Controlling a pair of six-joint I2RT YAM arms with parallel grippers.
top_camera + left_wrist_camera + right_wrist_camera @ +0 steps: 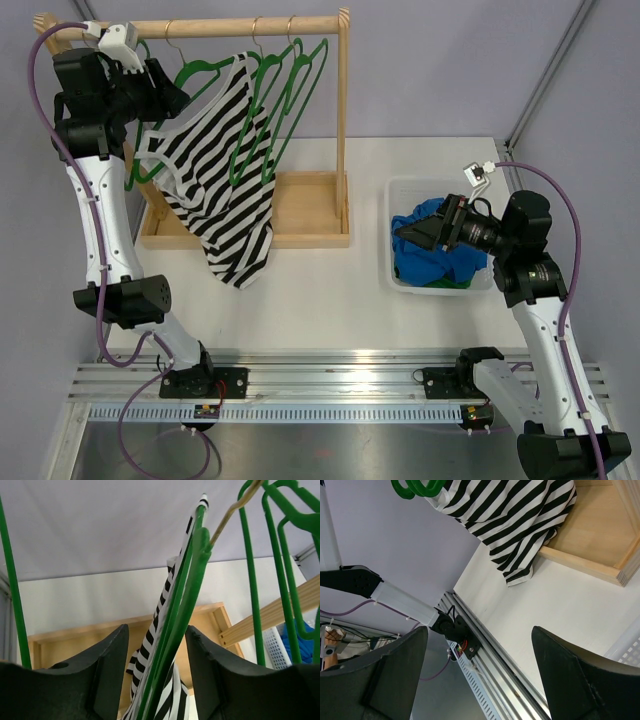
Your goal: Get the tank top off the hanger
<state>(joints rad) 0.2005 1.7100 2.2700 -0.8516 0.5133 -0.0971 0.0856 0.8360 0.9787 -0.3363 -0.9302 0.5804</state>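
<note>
Tank top [215, 200] and its green hanger [192, 580] stood between the half-parted fingers of the left gripper [156, 630], a gap showing beside one. Only the left wrist view showed this; from above that raised arm hid the contact under the rail [220, 27] at the far left corner of the table [330, 290]. Right gripper [479, 630] hovered wide open, empty, above the basket [400, 190].

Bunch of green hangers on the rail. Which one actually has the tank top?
The hanger between the left gripper's fingers: it alone has the striped tank top draped over it. The other hangers on the rail hang bare.
</note>
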